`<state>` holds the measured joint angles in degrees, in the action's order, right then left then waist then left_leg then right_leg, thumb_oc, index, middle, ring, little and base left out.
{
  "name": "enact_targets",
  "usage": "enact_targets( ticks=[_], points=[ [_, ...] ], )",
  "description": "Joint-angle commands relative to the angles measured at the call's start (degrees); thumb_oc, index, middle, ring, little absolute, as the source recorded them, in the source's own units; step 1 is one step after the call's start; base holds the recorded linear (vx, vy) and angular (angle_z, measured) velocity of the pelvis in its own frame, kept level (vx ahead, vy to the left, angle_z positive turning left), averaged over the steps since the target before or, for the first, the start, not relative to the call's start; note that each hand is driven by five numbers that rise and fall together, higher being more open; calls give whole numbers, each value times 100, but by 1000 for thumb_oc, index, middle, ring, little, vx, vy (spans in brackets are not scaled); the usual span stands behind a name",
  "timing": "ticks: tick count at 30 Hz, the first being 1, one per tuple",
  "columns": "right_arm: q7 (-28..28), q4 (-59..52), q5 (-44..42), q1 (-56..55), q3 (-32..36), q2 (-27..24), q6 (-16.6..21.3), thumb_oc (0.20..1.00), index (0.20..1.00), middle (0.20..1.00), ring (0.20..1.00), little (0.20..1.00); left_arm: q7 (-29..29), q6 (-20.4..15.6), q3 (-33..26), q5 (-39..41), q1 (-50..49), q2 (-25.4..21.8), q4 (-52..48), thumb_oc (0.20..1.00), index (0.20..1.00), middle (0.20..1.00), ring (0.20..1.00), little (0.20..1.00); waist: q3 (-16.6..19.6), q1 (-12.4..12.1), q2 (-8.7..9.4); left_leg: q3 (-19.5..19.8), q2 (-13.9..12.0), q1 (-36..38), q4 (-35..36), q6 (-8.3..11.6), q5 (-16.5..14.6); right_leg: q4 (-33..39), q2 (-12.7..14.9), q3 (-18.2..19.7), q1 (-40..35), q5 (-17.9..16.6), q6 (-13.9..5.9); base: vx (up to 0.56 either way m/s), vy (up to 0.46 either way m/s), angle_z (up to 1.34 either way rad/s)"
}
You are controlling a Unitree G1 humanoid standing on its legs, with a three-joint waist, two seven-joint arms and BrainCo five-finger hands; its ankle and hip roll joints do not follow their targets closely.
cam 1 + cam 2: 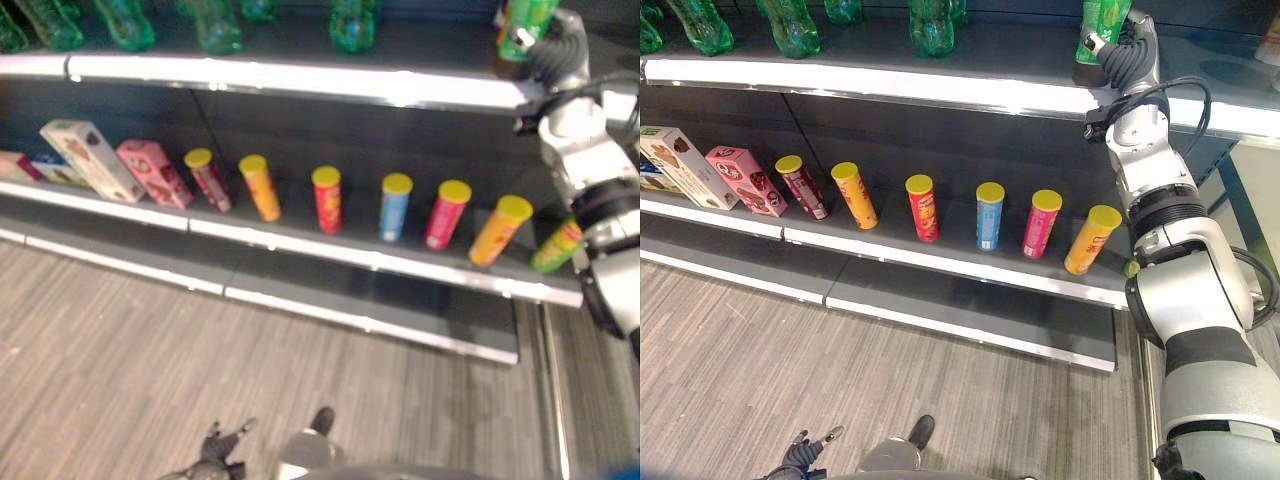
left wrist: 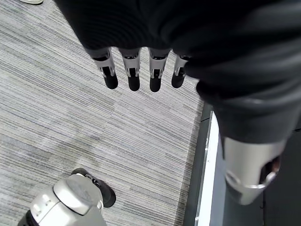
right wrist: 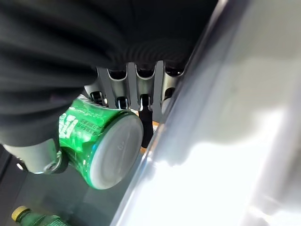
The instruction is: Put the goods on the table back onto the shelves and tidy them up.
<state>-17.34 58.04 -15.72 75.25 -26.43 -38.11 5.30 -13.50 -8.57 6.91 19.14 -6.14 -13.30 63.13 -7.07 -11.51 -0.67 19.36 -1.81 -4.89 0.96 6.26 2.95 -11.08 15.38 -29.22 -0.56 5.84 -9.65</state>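
Note:
My right hand (image 1: 1127, 58) is raised to the right end of the top shelf (image 1: 940, 90) and is shut on a green canister (image 1: 1103, 20). The right wrist view shows the canister (image 3: 101, 141) from its pale base, with the fingers (image 3: 141, 92) curled over its side and the thumb under it, right by the shelf's bright front edge (image 3: 221, 141). My left hand (image 2: 131, 70) hangs low over the floor with straight fingers and holds nothing.
Several green bottles (image 1: 930, 25) stand along the top shelf. The lower shelf (image 1: 940, 258) carries several yellow-lidded tubes (image 1: 989, 215), a pink box (image 1: 745, 180) and a white box (image 1: 680, 165) at the left. A green tube (image 1: 555, 245) sits behind my right arm. Grey plank floor (image 1: 790, 350) lies below.

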Motion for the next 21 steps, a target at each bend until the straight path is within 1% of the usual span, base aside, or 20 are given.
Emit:
enact_targets(
  ticks=[1,18,19,20,21],
  points=[
    [-143,159,101,881,-365,-139,127,200,200,200,200,200,-143,-148,174,84,394,-467,109,1000,1000,1000,1000,1000,-266,-81,405,-798,-70,170,-424,216,-862,193,327,642,-176,103,-202,0,0,0],
    [-169,289,228,945,-455,-267,89,200,200,200,200,200,-142,-158,256,38,381,-480,-25,1000,1000,1000,1000,1000,-262,62,392,-874,-94,182,-460,197,-881,248,289,717,-157,53,-198,0,0,0],
    [-180,309,223,946,-457,-275,91,285,285,285,285,285,-160,-172,269,51,381,-473,-76,1000,1000,1000,1000,1000,-264,65,391,-879,-93,187,-464,194,-886,251,287,732,-157,46,-198,0,0,0],
    [-185,316,234,944,-469,-268,89,944,944,944,944,944,-149,-174,303,48,379,-466,-134,1000,1000,1000,1000,1000,-268,81,388,-888,-103,190,-465,190,-888,256,281,755,-152,44,-200,0,0,0],
    [-185,316,234,944,-469,-268,89,944,944,944,944,944,-149,-174,303,48,379,-466,-134,1000,1000,1000,1000,1000,-268,80,388,-888,-104,191,-465,190,-888,257,280,756,-152,44,-200,0,0,0]
  ],
)
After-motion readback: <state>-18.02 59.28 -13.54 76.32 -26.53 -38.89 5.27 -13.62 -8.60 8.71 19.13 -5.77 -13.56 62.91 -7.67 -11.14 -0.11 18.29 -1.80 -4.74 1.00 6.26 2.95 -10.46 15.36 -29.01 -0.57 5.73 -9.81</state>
